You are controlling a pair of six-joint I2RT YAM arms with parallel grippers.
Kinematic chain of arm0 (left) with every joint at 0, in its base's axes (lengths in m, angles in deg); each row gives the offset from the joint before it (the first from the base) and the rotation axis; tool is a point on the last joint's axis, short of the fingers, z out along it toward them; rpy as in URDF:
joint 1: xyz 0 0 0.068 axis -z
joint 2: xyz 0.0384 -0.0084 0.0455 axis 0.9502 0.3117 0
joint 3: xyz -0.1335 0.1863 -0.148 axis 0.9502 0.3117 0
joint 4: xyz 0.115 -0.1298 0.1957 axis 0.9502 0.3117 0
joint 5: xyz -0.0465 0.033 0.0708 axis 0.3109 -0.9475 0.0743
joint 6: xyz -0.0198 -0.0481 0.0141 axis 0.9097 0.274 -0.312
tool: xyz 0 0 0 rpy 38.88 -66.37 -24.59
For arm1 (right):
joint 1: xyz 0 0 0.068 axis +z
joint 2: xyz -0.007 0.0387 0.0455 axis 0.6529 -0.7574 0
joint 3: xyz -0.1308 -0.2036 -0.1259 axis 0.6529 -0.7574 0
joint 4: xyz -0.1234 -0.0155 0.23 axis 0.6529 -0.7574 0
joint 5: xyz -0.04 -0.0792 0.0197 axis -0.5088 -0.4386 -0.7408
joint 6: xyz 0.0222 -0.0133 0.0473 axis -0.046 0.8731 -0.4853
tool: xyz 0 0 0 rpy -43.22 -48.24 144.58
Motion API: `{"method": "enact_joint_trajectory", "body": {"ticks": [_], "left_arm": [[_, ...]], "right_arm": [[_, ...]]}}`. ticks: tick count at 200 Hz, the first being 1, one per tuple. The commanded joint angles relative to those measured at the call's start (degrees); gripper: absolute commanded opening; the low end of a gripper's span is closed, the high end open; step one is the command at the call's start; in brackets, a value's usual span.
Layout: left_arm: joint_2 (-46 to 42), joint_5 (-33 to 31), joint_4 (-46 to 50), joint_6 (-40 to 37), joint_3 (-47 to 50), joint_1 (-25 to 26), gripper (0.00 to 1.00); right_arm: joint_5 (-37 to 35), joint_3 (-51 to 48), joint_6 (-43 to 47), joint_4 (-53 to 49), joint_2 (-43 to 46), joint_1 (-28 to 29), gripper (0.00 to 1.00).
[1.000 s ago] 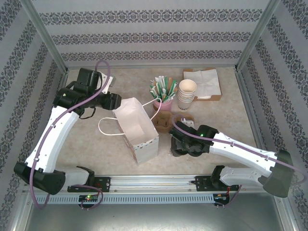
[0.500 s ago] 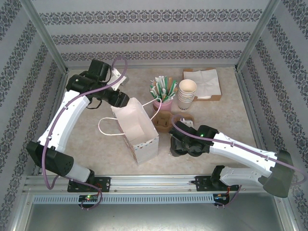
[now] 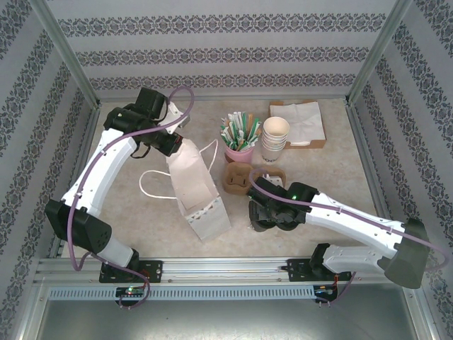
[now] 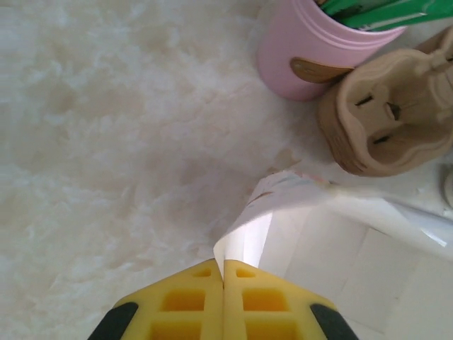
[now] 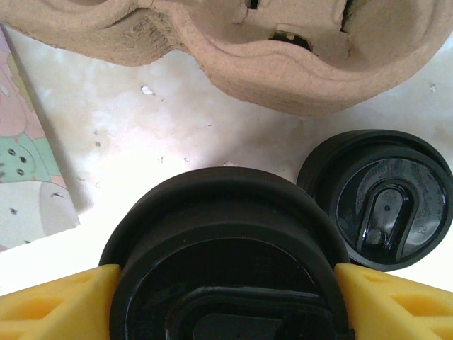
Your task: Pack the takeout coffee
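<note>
The takeout coffee [image 5: 226, 234], a small cup under a round black lid, stands on the table between the yellow fingers [image 5: 56, 301] of my right gripper [image 5: 226, 297]. The fingers sit close at either side of the lid, and the jaws are spread wide. In the top view this gripper [image 3: 267, 212] hangs low just right of the white paper bag [image 3: 195, 188]. My left gripper [image 4: 224, 265] is shut on the bag's rim [image 4: 248, 237] at its far end [image 3: 178, 146]. The bag stands upright with its mouth pulled narrow.
A loose flat black lid [image 5: 379, 202] lies right of the cup. The brown pulp carrier [image 3: 244, 177] sits just behind it. Farther back stand a pink cup of straws [image 3: 239, 151], a stack of cream paper cups [image 3: 275, 138] and a napkin tray [image 3: 301, 122].
My left arm swung right to the bag's far rim and closed on it, pulling the bag's mouth narrower. The right gripper stayed at the cup and its jaws widened.
</note>
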Motion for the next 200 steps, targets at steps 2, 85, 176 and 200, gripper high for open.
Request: {"method": "enact_joint_trajectory", "body": {"ticks": [2, 85, 176, 200], "left_arm": [[-2.8, -6.6, -3.2, -0.5, 0.9, -0.6, 0.00], [-0.2, -16.1, -6.7, 0.9, 0.1, -5.8, 0.00], [-2.6, -24.4, -8.9, 5.8, -3.3, -7.4, 0.79], [-2.6, -30.6, -2.0, 11.0, -13.5, -7.2, 0.80]], "right_arm": [[-0.5, 2.1, 0.9, -2.2, 0.1, 0.7, 0.78], [0.5, 3.3, 2.1, -1.8, -3.1, 0.7, 0.80], [0.9, 3.7, 2.3, -1.1, -5.1, 0.7, 0.81], [1.6, 3.8, 2.0, -0.3, -5.4, 0.7, 0.78]]}}
